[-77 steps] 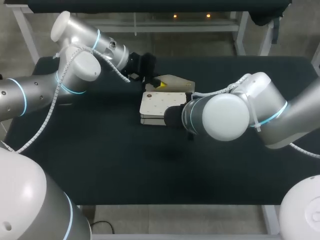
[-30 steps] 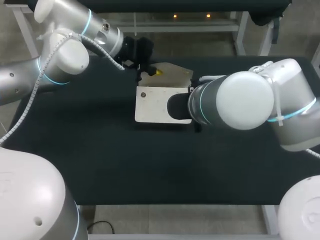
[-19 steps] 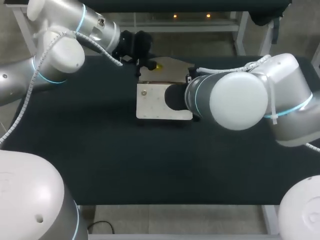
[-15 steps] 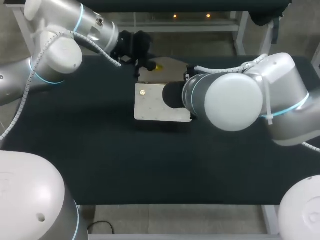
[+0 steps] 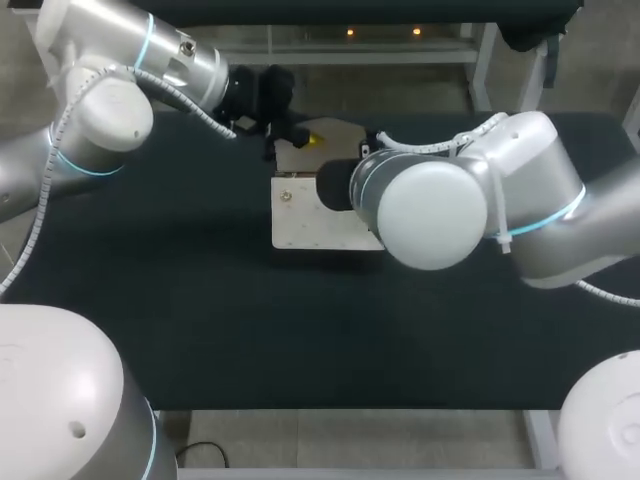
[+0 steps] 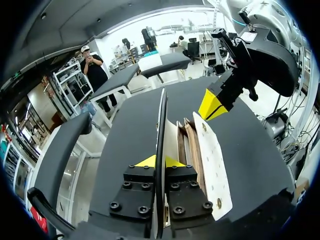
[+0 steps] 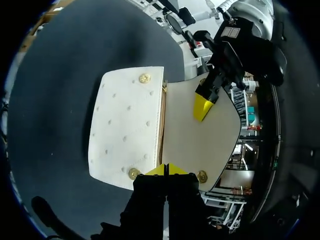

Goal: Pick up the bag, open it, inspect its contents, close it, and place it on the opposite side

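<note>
A table [image 5: 300, 340] takes up most of the head view. Its top is flat and matte, a very dark colour close to black, with no pattern on it. The near edge runs straight across the lower part of that view. The far edge runs parallel to it higher up and reaches a corner at the far right. Under the near edge, toward the right, a pale grey metal leg [image 5: 540, 440] of the table's frame shows. In both wrist views the same dark top spreads out to its edges, plain and evenly coloured.
</note>
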Controlling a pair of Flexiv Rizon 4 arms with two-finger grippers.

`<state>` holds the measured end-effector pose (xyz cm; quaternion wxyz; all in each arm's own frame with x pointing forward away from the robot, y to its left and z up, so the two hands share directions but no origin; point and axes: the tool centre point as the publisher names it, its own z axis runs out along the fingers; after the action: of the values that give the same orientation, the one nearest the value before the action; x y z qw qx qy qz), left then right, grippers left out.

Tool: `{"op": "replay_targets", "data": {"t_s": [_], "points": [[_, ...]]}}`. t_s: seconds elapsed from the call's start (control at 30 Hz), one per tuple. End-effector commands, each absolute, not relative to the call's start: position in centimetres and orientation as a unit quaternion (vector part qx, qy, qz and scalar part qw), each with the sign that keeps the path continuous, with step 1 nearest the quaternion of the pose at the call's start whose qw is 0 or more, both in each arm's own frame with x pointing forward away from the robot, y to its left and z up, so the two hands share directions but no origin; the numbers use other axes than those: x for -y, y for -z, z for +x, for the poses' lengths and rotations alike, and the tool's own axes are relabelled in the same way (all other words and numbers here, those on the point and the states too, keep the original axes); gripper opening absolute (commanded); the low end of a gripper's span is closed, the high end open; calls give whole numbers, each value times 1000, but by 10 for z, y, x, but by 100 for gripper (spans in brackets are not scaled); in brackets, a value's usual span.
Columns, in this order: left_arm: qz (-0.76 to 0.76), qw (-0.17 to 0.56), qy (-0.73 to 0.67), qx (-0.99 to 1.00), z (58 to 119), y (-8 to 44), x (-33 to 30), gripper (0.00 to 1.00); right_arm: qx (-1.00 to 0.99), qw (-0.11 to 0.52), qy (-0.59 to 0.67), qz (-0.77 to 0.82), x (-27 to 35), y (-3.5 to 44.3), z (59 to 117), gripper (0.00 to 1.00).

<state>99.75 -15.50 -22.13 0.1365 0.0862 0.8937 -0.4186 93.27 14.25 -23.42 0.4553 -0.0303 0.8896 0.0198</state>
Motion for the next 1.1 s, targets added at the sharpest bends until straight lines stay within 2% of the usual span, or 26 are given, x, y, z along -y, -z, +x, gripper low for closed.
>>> {"op": "replay_targets", "data": {"t_s": [0.03,0.57,1.1], "points": [[83,140,423,-891,990,220,153,0,-888,459,-20,-23,-151,241,941,0],[77,140,435,-886,984,219,150,0,-902,432,-23,8,-148,261,966,0],[55,145,452,-878,988,218,143,0,-914,405,-27,7,-148,285,949,0]]}}
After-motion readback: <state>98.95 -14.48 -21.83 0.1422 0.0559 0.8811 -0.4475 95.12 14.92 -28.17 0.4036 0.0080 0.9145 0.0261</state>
